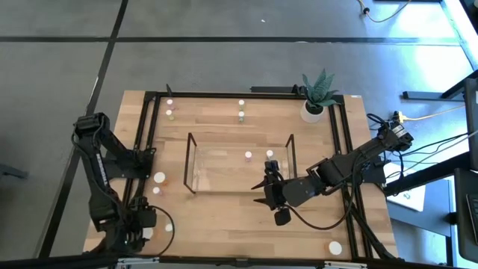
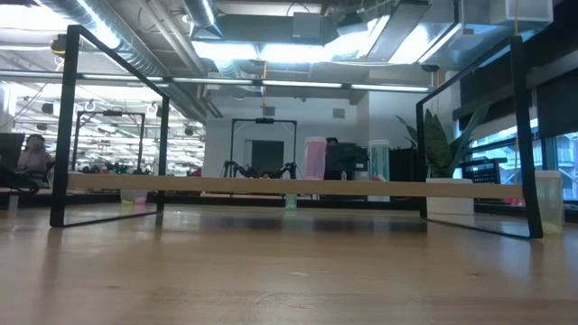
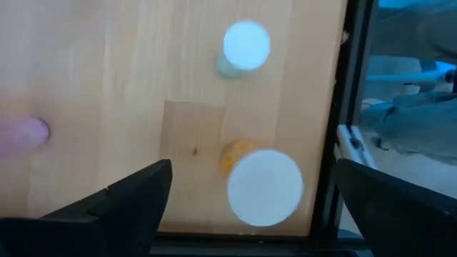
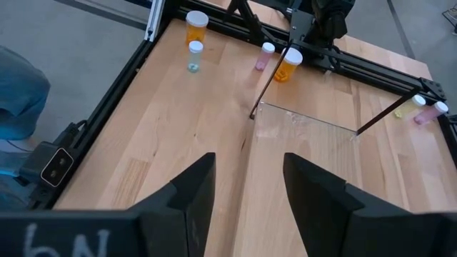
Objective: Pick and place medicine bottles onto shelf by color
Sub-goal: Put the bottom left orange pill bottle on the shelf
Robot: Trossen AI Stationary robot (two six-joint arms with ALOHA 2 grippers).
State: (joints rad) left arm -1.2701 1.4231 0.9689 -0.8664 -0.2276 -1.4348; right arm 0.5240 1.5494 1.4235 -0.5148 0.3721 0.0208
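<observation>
The clear shelf (image 1: 239, 161) with thin dark edges stands mid-table, with a pink bottle (image 1: 248, 155) and a white-capped bottle (image 1: 269, 155) on it. My left gripper (image 3: 253, 171) is open at the near left corner, pointing down. Its fingers stand wide on either side of a large-capped orange bottle (image 3: 264, 187) without touching it. A small greenish bottle (image 3: 246, 46) stands just beyond. My right gripper (image 4: 246, 168) is open and empty by the shelf's near right side (image 1: 263, 192), pointing toward the table's left.
Another orange bottle (image 1: 159, 178) and a pink one (image 1: 156, 191) stand left of the shelf. Several small bottles (image 1: 169, 108) (image 1: 241, 109) stand along the far edge. A large-capped bottle (image 1: 334, 248) is near right. A potted plant (image 1: 317, 97) is at the far right. The black table frame (image 1: 146, 149) rims the board.
</observation>
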